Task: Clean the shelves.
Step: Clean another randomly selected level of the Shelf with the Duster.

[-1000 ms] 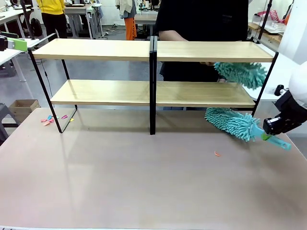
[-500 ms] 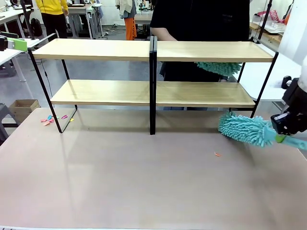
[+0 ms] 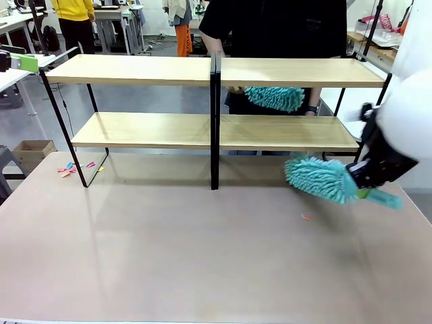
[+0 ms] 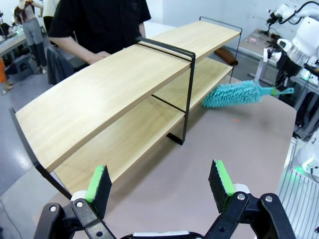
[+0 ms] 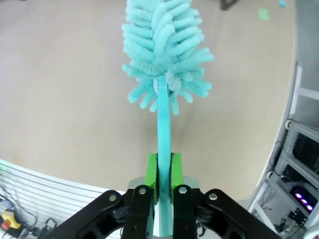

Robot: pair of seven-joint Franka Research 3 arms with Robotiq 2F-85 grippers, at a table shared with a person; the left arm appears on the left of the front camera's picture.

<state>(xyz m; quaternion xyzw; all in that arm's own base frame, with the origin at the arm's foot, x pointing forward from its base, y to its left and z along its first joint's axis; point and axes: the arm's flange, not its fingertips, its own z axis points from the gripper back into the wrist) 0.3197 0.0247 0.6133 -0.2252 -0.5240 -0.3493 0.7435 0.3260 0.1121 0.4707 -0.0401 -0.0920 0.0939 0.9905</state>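
**Right end effector pinches a teal duster below the shelves**

The right end effector [image 5: 163, 172] has its green pads pressed flat against the thin teal plastic handle of a fluffy teal microfibre duster [image 3: 320, 178], whose noodle-like strands form a soft, oblong head. That head hovers low over the smooth beige tabletop [image 3: 189, 256], just in front of the lower right board. Half a second ago it sat further right; it has since swept leftward.

The left end effector [image 4: 159, 181] is spread wide, holding nothing, its green pads apart above the tabletop.

The wide two-tier shelves [image 3: 135, 129], light wooden boards on a thin black metal frame, stand across the tabletop's far half. Behind them a person in black holds a second teal duster [image 3: 273, 96] under the upper right board, now nearer the middle post than before.
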